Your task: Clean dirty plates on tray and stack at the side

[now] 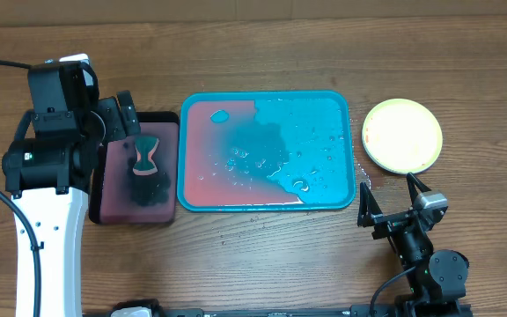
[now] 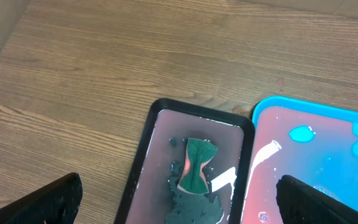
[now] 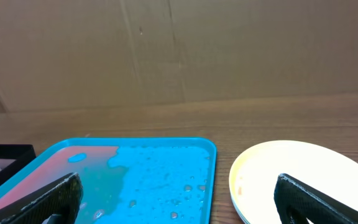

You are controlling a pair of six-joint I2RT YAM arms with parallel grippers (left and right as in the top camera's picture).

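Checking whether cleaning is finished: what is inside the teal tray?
The teal tray holds only water droplets and a reddish film. The table beneath it is hidden.

**Finding:** a robot test bench in a laboratory or workshop setting, not a domestic kitchen.

**Evidence:**
- The work surface is a wood-grain table (image 1: 262, 264) with two robot arms mounted at it. The left arm (image 1: 51, 158), with a white link, stands at 9 o'clock. The right arm (image 1: 425, 264) stands at 5 o'clock.
- In the right wrist view, a plain brown panel wall (image 3: 179, 50), seamed like board or cardboard, closes off the far edge.
- Dishwashing items sit directly on the table:
  - a wet teal tray (image 1: 262, 95) at centre;
  - a black tray (image 1: 167, 158) holding a sponge (image 1: 146, 157) at 9 o'clock;
  - stacked plates (image 1: 401, 135) at 2 o'clock.
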